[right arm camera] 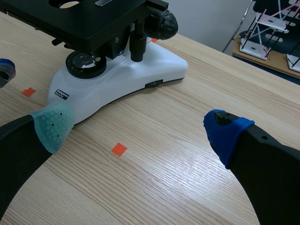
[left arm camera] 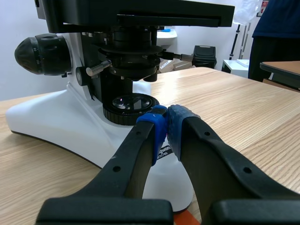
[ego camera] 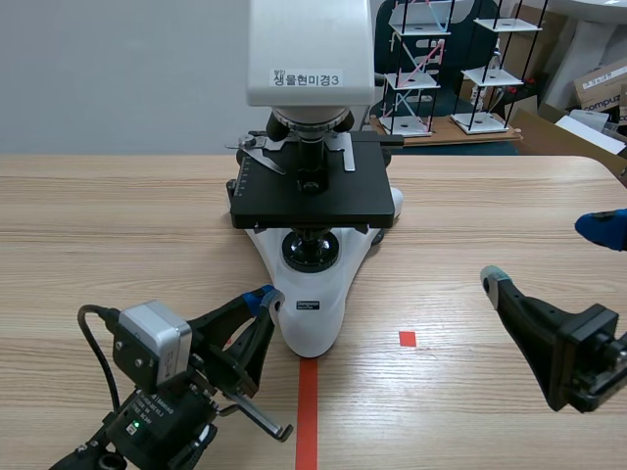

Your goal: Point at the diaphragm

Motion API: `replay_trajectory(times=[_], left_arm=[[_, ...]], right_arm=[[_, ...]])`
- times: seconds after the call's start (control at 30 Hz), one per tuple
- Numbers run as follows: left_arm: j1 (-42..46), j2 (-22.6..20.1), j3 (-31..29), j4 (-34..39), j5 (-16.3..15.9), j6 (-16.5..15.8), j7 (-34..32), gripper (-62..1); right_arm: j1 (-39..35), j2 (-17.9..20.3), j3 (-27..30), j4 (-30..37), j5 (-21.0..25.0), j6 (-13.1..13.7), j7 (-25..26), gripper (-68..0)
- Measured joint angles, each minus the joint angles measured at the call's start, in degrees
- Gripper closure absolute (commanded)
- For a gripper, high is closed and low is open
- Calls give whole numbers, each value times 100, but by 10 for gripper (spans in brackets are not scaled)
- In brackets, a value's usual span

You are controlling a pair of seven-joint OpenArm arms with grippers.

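The microscope [ego camera: 313, 196] is standing in the middle of the worktop [ego camera: 118, 225], and the left pincer [left arm camera: 167, 124] is sitting low at the front of its white base [left arm camera: 56, 122], its two blue pads pressed together with nothing between them. The diaphragm [left arm camera: 133, 65] is hanging under the black stage [left arm camera: 140, 14], a dark ring assembly directly above the round lamp lens [left arm camera: 126, 101]. From where I am standing it is lying ahead of the closed tips and higher than them.

I am judging that the pointing is only half lined up: the tips are aiming more at the lamp lens than at the ring above it. To do it well, the arm should be keeping its fingers shut into one clear pointer, lifting the tip into the gap between lens and stage, and stopping just short of the ring (a nudge there could be turning the small lever at its side). It should also be clearing the nose of the base as it rises.

The right pincer [right arm camera: 138, 129] is hanging wide open over bare wood, well apart from the microscope, holding nothing
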Motion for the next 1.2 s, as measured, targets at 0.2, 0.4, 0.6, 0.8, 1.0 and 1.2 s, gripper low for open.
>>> replay_trajectory(times=[0.2, 0.4, 0.6, 0.8, 1.0, 1.2], left_arm=[[0, 0, 0, 0, 0, 0, 4, -17], [2, 0, 0, 0, 0, 0, 81, -17], [0, 0, 0, 0, 0, 0, 81, -17], [0, 0, 0, 0, 0, 0, 81, -17], [0, 0, 0, 0, 0, 0, 81, -17], [0, 0, 0, 0, 0, 0, 81, -17]], right_arm=[[0, 0, 0, 0, 0, 0, 0, -602], [0, 0, 0, 0, 0, 0, 0, -602], [0, 0, 0, 0, 0, 0, 0, -602], [0, 0, 0, 0, 0, 0, 0, -602], [0, 0, 0, 0, 0, 0, 0, -602], [0, 0, 0, 0, 0, 0, 0, -602]])
